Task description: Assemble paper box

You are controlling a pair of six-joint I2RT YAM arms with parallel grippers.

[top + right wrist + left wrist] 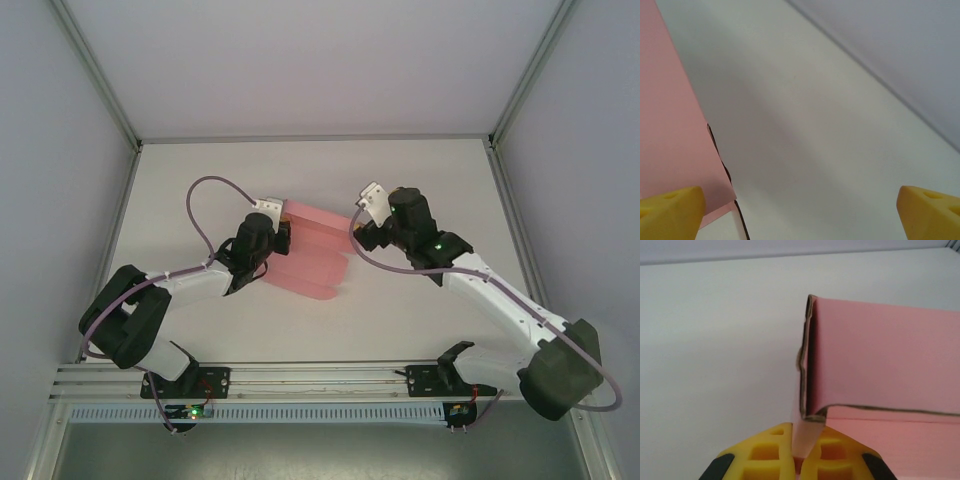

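My left tool [802, 447] is clamped tight on a thin flap of the paper box [315, 255], which lies half-folded in the middle of the desk [430, 180] between both arms. My right tool [800, 205] gapes fully wide and empty, just beside the box's end. I reckon 1 hard tug could tear that flap, or let it slip free so the raised wall collapses.

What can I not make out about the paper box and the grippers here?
- Top external: the left gripper itself hides where it pinches the paper box.
- Left wrist: the right frame edge cuts the box off.
- Right wrist: the left edge cuts the box off; whether the open right gripper touches it is unclear.
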